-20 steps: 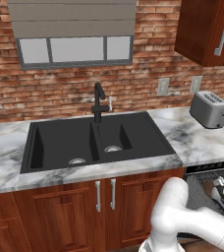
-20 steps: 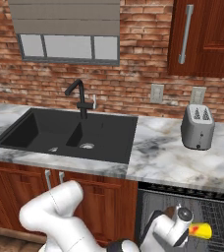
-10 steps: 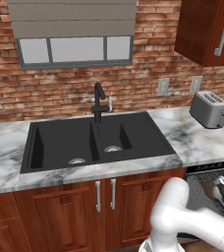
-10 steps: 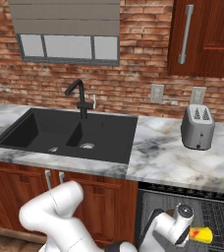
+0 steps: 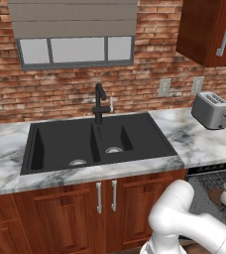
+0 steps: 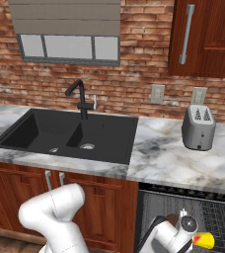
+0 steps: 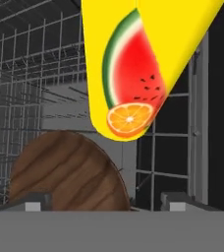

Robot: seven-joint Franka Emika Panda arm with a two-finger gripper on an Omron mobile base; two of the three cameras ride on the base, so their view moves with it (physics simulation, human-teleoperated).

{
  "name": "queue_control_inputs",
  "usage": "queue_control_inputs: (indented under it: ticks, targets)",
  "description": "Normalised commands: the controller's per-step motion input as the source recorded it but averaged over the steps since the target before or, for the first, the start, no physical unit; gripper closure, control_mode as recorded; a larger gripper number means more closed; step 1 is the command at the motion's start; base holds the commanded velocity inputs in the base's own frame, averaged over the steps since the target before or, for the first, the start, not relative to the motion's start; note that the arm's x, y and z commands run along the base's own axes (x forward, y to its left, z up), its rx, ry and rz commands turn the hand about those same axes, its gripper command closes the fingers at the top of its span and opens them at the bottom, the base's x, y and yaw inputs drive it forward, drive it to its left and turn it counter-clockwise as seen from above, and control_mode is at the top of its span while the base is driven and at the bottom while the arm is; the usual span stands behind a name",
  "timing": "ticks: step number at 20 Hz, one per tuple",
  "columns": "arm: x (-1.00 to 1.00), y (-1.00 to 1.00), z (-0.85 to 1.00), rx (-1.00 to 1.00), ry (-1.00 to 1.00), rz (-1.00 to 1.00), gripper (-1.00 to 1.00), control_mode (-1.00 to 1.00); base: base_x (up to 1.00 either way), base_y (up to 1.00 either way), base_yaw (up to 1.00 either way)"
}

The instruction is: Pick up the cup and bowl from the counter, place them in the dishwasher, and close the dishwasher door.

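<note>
In the hand view the yellow cup (image 7: pixel 138 64), printed with a watermelon slice and an orange slice, hangs in the upper middle, clear of both fingertips (image 7: pixel 33 202). My gripper (image 7: pixel 106 202) is open, with nothing between its jaws. The dark brown bowl (image 7: pixel 70 172) lies just ahead of it in the grey wire rack (image 7: pixel 20 78) of the dishwasher (image 6: pixel 208 212). From the right base view the cup (image 6: pixel 205 240) rests in the rack beside my hand (image 6: pixel 186 228). The bowl (image 5: pixel 215 194) shows as a brown patch in the rack. The dishwasher door is out of view.
A silver toaster (image 6: pixel 198 127) stands on the marble counter (image 6: pixel 168 163) above the dishwasher. The black double sink (image 5: pixel 97 141) with its faucet (image 5: pixel 100 101) lies to the left. Red-brown cabinet doors (image 5: pixel 105 203) run below the sink.
My jaws have opened and let go of the cup. The cup has sunk slightly in the rack. The base has not moved.
</note>
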Motion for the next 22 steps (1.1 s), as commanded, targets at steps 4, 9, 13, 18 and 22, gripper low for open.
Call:
queue_control_inputs:
  ticks: [4, 9, 13, 18, 22]
  targets:
    - [0.00, 0.00, 0.21, 0.00, -0.04, 0.00, -1.00, -1.00, 0.00, 0.00, 0.00]
    - [0.00, 0.16, 0.21, -0.01, 0.00, 0.00, -1.00, -1.00, 0.00, 0.00, 0.00]
    - [0.00, 0.25, 0.16, -0.01, 0.00, 0.00, -1.00, -1.00, 0.00, 0.00, 0.00]
    - [0.00, 0.22, 0.10, 0.00, 0.00, 0.00, -1.00, -1.00, 0.00, 0.00, 0.00]
    - [0.00, 0.21, 0.07, 0.00, 0.00, 0.00, -1.00, -1.00, 0.00, 0.00, 0.00]
